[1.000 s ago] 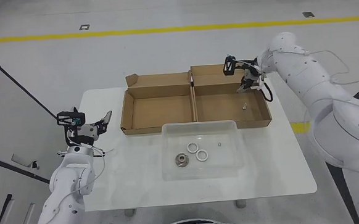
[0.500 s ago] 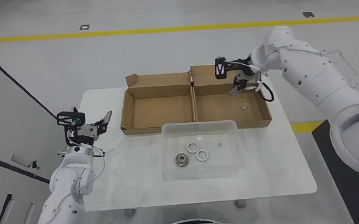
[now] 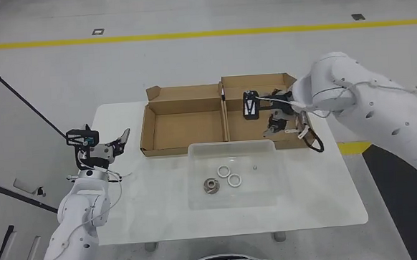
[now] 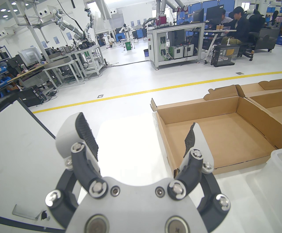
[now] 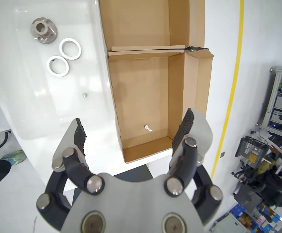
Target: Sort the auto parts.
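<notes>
A clear plastic bin [image 3: 266,191] at the table's front holds a metal flange [image 3: 210,185], two white rings [image 3: 224,171] [image 3: 235,180] and a small nut [image 3: 255,168]. Behind it stand two open cardboard boxes, the left box [image 3: 183,130] and the right box [image 3: 238,128]. My right gripper [image 3: 271,126] hangs open over the right box's front part. In the right wrist view a small bolt [image 5: 148,128] lies on that box's floor below the open right gripper [image 5: 134,122], with the flange [image 5: 43,31] and rings [image 5: 70,49] in the bin beyond. My left gripper [image 4: 136,123] is open and holds nothing at the table's left edge.
The left box [image 4: 220,132] has nothing in it. A white panel [image 3: 8,142] leans beside the table's left side. Bare white tabletop [image 3: 155,198] lies between the left gripper [image 3: 112,146] and the bin. The table's front right corner [image 3: 328,201] is free.
My right arm has swung from the right box's back right corner toward its front, nearer the bin. The left arm has not moved.
</notes>
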